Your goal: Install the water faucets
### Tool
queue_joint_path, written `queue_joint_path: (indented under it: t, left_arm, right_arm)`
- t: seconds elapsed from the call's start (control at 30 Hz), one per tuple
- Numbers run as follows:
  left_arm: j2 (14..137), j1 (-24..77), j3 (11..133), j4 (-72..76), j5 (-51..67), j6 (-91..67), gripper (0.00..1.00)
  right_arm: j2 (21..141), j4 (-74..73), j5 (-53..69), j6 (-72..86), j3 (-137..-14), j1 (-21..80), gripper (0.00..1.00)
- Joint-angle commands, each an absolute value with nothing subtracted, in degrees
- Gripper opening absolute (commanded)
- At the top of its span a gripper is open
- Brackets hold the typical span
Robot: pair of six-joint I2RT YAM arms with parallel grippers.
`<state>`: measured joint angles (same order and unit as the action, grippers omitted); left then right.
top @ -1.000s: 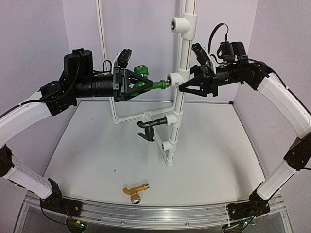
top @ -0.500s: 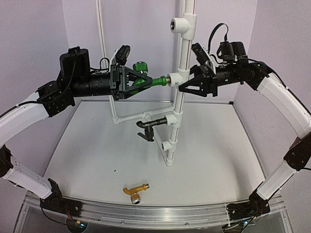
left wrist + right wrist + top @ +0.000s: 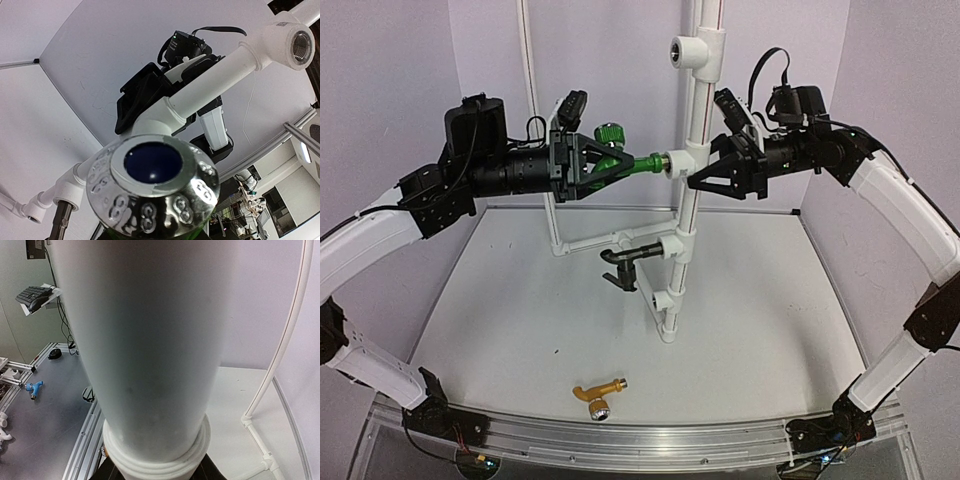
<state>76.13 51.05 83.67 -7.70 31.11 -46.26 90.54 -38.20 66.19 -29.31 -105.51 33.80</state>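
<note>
Three faucets are in view, and the green faucet (image 3: pixel 625 163) is the one in my left hand (image 3: pixel 610 168). My fingers pinch its body, the round knob (image 3: pixel 610 133) stands up above them, and its threaded end points away from my palm, its tip at the mouth of the middle tee (image 3: pixel 677 163) on the white pipe (image 3: pixel 688 215). From my left wrist, the knob's silver cap (image 3: pixel 152 182) with its dark blue centre sits right under the camera. The pipe runs past behind it toward the open top tee (image 3: pixel 292 42).

Across the pipe from my left hand, my right hand (image 3: pixel 694 182) is at the back of the middle tee. From that wrist the pipe fills nearly everything, with a ringed collar (image 3: pixel 155 460) low between my fingers.

Below both hands the black faucet (image 3: pixel 618 266) sits in the lower tee (image 3: pixel 670 247), spout turned down. Well below that, nearer my bases, the golden-orange faucet (image 3: pixel 597 394) lies on its side on the surface (image 3: pixel 500 320), apart from the pipe.
</note>
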Motion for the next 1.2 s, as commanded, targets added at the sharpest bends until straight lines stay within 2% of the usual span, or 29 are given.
queue_joint_path:
  t: [0.0, 1.17]
  left_arm:
    - [77.8, 51.4, 86.3, -5.5, 32.6, -45.8, 0.00]
    - [75.8, 51.9, 83.8, -7.0, 32.8, -47.4, 0.00]
  right_arm:
    - [90.3, -35.9, 68.9, -28.9, -106.0, 36.0, 0.00]
    - [90.4, -32.1, 65.4, -25.2, -105.5, 36.0, 0.00]
